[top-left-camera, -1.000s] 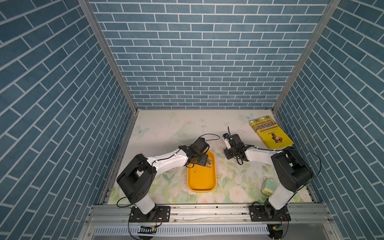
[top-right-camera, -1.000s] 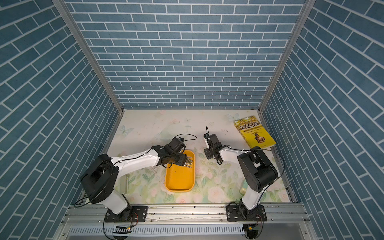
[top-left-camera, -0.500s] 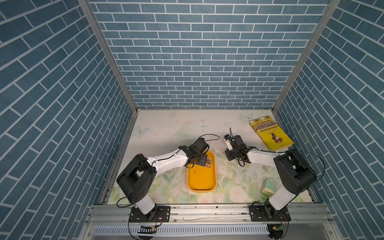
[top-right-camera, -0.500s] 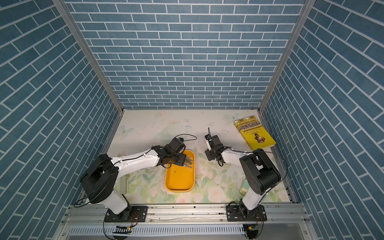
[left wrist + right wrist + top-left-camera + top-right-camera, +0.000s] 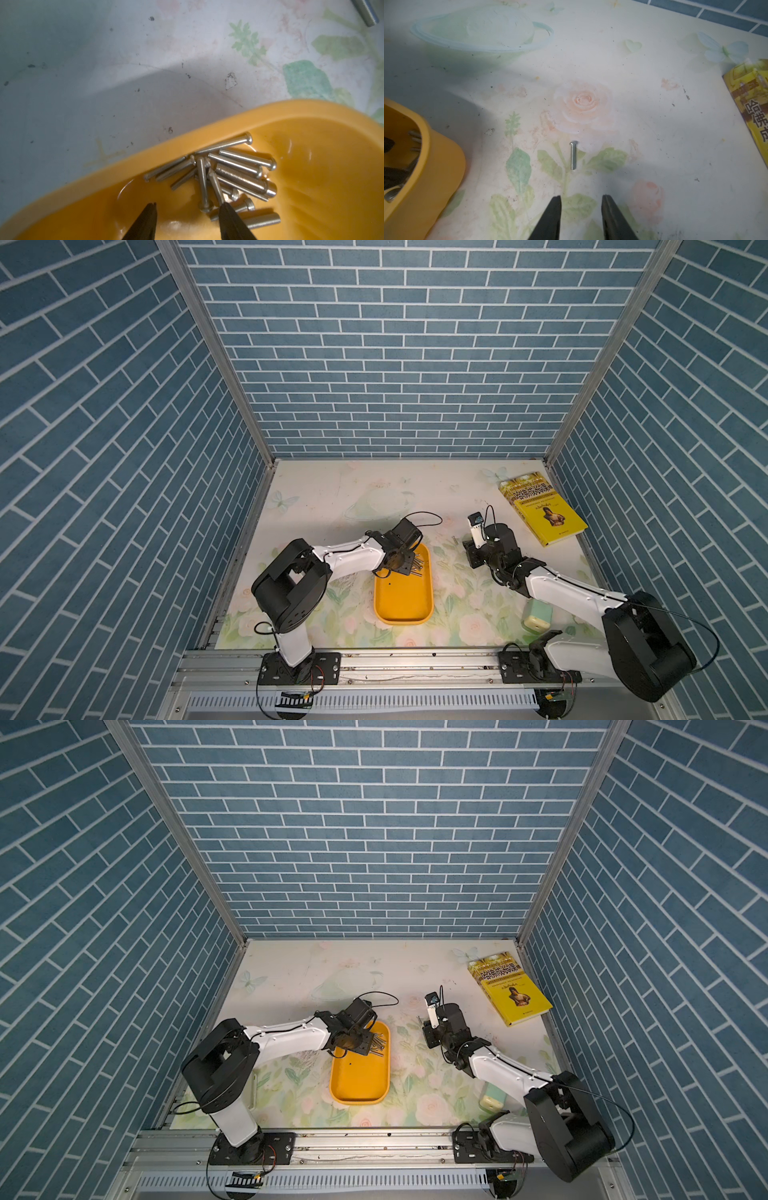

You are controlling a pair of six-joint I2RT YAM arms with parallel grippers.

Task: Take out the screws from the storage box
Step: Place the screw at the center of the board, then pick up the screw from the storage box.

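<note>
The yellow-orange storage box (image 5: pixel 402 600) (image 5: pixel 360 1080) lies at mid-table. Several silver screws (image 5: pixel 229 172) are piled at its far end (image 5: pixel 418 566). My left gripper (image 5: pixel 188 204) (image 5: pixel 411 566) reaches down into that end, open, its tips at the edge of the pile. One fingertip (image 5: pixel 224 207) touches the end of a screw, and nothing is clamped. My right gripper (image 5: pixel 581 197) (image 5: pixel 470 551) hovers open and empty over the table right of the box. One screw (image 5: pixel 573 156) (image 5: pixel 455 540) lies on the mat just ahead of it.
A yellow book (image 5: pixel 542 510) lies at the back right, and a pale green gadget (image 5: pixel 536 616) sits beside the right arm near the front. The box rim (image 5: pixel 436 164) is to one side of the right gripper. Blue brick walls close in three sides.
The right jaws have gone from shut to open, and the screw now lies loose on the mat. The left jaws have narrowed a little over the pile.
</note>
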